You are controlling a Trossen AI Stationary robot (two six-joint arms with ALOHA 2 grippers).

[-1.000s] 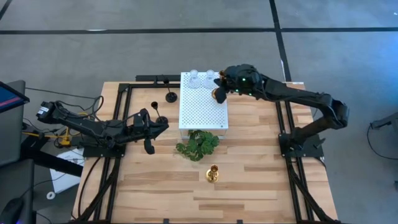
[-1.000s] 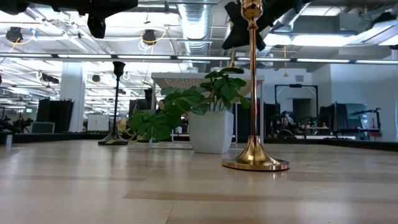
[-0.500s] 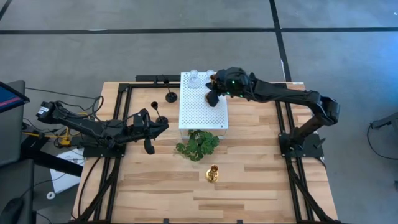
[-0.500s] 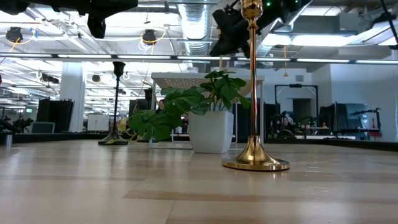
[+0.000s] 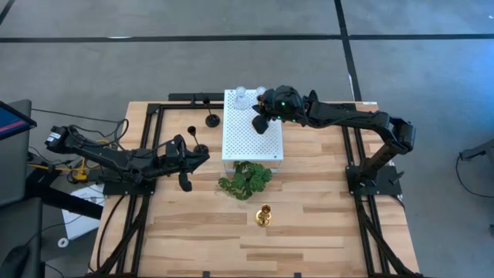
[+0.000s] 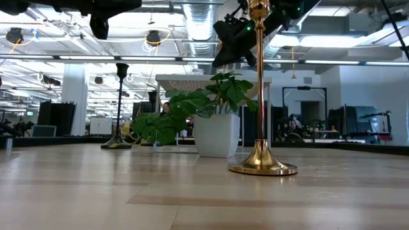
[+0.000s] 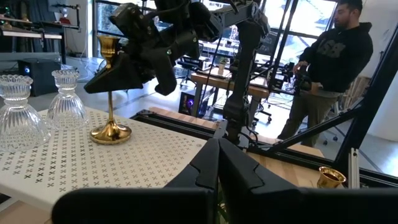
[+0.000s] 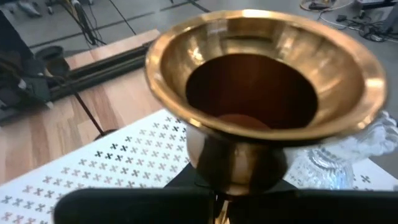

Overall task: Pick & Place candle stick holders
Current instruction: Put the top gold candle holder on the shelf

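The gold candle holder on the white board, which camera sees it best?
The left wrist view: the gold candle holder shows whole, base on the white board, with the right pincer on its stem. The right wrist view shows only its cup. From above and low, the arm hides it.

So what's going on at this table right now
The right gripper is shut on a gold candle holder, whose base rests on the white perforated platform beside two clear glass holders. The left gripper is shut and waits high over the table's left side. Two black holders stand on the wood left of the platform, and another gold holder stands out front, past a green leafy sprig. A person stands in the background.
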